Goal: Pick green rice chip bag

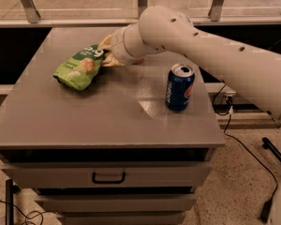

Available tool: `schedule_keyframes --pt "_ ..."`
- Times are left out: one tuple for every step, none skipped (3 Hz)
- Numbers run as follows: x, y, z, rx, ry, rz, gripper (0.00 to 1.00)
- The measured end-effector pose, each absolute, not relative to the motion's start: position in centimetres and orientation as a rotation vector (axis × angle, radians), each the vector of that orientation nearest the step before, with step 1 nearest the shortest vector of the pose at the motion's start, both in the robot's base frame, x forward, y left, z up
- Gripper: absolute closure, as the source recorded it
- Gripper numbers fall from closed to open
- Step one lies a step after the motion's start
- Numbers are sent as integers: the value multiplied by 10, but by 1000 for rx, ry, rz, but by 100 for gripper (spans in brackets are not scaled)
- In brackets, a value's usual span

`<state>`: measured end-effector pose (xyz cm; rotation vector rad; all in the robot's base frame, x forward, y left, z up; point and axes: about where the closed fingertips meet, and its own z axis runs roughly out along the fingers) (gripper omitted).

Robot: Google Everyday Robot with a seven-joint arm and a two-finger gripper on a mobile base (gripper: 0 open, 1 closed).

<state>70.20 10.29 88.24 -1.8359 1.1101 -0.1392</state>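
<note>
Green rice chip bag, crinkly, against hand

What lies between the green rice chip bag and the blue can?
Only bare tabletop, in the camera view; the gripper is at the bag, far end.

The grey table had a flat, faintly glossy top above a front of drawers, the uppermost with a dark handle. On its left rear part lay the green rice chip bag, slanted, with its printed face up. A blue soda can stood upright toward the right edge, well apart from the bag. The pincer was low over the table at the bag's far end.
</note>
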Motion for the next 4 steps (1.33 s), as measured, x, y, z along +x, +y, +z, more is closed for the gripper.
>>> schedule_keyframes --pt "704 102 883 -1827 1117 -145 88" --pt "705 102 889 -1807 1115 -149 100" --pt "707 103 915 -1754 1086 -159 100" --pt "708 103 952 -1696 1027 -195 100"
